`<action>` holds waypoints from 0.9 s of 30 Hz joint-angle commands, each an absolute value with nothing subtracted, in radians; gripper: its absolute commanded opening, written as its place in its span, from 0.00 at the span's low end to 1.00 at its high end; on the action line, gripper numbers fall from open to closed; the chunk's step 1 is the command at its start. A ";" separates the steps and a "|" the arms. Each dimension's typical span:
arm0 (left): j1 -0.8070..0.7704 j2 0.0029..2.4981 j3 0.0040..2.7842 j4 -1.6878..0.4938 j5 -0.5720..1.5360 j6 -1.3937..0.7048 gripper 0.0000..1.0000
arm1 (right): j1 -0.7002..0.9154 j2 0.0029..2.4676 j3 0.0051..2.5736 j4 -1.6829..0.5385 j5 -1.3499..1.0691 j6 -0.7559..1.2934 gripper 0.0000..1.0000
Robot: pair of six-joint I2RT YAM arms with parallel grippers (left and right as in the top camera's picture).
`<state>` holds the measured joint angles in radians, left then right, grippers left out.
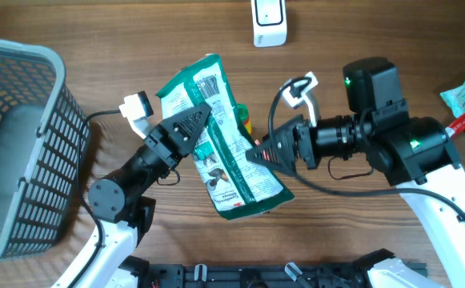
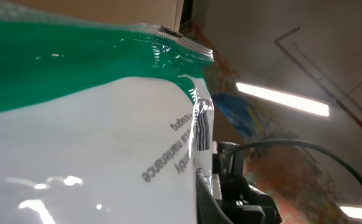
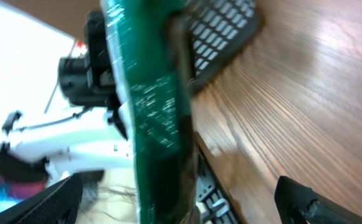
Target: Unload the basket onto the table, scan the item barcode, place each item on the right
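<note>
Two arms angled inward | left jaws clamp green pouch | right jaws spread wide

Pouch: green with white panels, black print, and a black-striped barcode on white.
Table: brown wood grain.
Basket: grey, open lattice walls.
Scanner, far edge: white.
Packet, right edge: teal and white.
Left gripper, right gripper: black.
</note>
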<state>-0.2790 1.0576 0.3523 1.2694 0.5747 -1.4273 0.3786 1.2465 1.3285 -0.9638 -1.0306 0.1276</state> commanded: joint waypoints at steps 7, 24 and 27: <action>-0.273 1.054 0.357 1.274 0.583 -1.423 0.04 | 0.411 1.257 1.333 -0.976 -1.250 -0.239 1.00; -0.273 1.053 0.357 1.282 0.595 -1.482 0.04 | 0.607 1.431 1.333 -0.808 -0.757 0.075 0.44; -0.273 1.053 0.357 1.282 0.595 -1.481 0.04 | 0.606 1.427 1.333 -0.825 -0.676 0.097 0.37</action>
